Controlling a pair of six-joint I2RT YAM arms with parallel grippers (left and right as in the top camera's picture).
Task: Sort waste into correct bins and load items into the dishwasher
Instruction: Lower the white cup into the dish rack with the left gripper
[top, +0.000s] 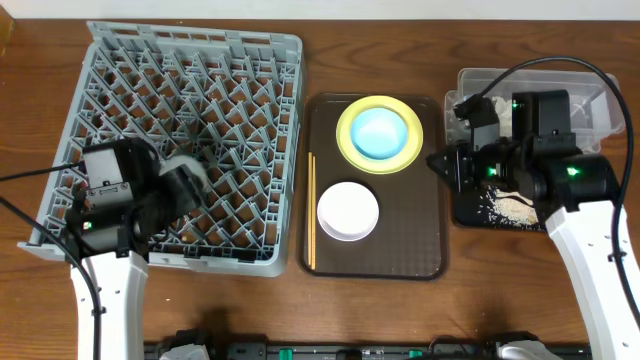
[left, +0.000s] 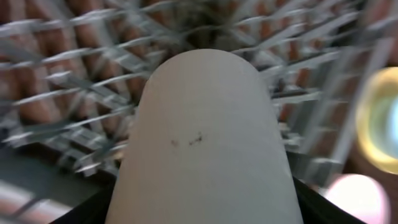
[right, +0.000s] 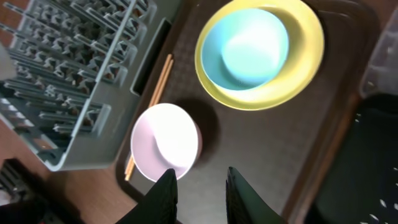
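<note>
Where the tabletop (top: 500, 300) lies nearest the arms, the left pincer (top: 180, 185) is seen over the front part of the grey dish rack (top: 250, 60). It is clasped around a small white cup (left: 202, 143), and in the left wrist view the cup's rounded side fills the middle, with blurred rack pegs behind it. Whether the cup touches the rack cannot be told.

Just right of the rack, a brown serving tray (top: 400, 250) is set. On its near half a pinkish-white bowl (top: 348, 210) is placed, and thin wooden chopsticks (top: 311, 215) are laid along the tray's left edge beside it. Farther back a light blue bowl (top: 380, 132) is nested on a round yellow plate (top: 345, 140).

The right pincer (right: 199, 177) is held above the tray's right edge — its fingers slightly parted, with nothing between them. Beside it, rice-like scraps (top: 515, 207) are scattered in a black tray (top: 470, 212), and a clear plastic tub (top: 590, 95) is set behind that.
</note>
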